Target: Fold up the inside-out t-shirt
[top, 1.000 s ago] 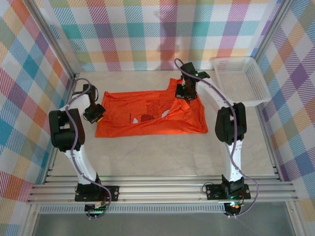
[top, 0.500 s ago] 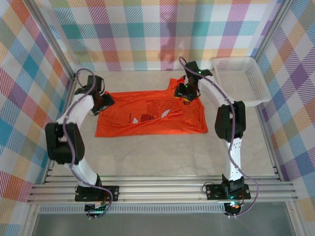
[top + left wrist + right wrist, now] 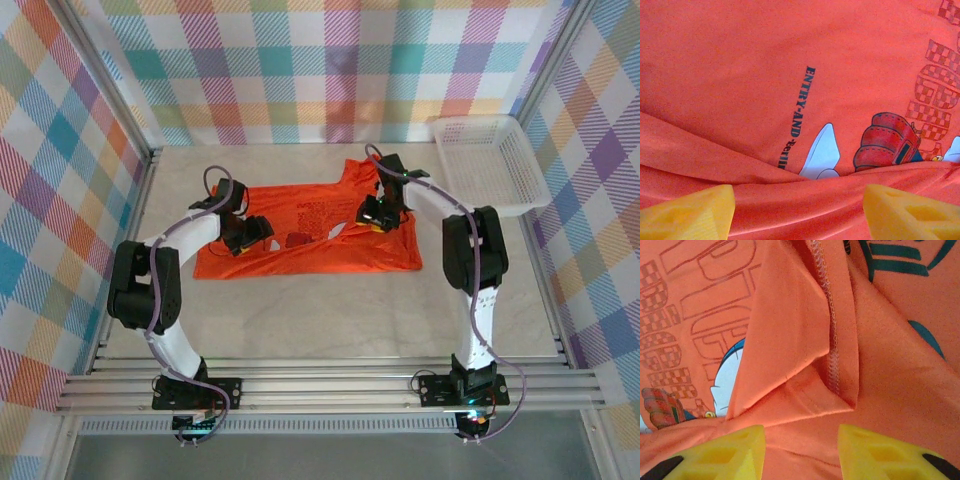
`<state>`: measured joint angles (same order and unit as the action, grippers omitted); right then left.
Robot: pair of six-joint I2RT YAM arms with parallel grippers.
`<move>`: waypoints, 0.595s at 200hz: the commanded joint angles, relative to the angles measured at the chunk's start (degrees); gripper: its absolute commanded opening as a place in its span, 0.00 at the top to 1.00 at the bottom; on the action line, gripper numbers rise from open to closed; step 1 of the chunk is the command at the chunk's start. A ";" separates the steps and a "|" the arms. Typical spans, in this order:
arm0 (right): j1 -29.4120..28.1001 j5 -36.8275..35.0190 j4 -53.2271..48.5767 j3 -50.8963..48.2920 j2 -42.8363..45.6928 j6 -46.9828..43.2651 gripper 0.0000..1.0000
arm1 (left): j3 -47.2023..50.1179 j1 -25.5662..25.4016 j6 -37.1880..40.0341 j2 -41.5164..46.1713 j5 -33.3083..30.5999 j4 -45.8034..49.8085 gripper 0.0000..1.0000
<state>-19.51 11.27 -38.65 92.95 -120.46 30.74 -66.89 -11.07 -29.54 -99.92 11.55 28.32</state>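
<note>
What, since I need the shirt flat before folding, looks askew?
The t-shirt is not flat. In the right wrist view a flap with an exposed stitched seam lies folded over the chest print. A ridge of cloth also covers the print's lower edge.

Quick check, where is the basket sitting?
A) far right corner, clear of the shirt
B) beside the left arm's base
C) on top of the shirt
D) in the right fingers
A: the top view shows the basket in the table's far right corner, with bare tabletop between it and the shirt.
</note>
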 commanded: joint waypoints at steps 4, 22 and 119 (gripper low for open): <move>-0.24 1.04 0.73 1.40 -2.18 1.84 0.55 | -0.46 0.61 0.16 0.67 0.17 0.79 0.32; -0.34 0.47 0.16 0.82 -1.99 2.09 0.52 | -1.19 0.70 0.58 0.91 -0.64 1.74 0.32; -0.48 -0.02 -0.40 4.23 -3.78 2.38 0.97 | -1.77 1.20 1.24 0.97 -1.78 3.15 0.32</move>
<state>-19.51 11.09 -38.20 94.32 -123.35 32.95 -67.66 -10.63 -29.08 -99.90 10.87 29.74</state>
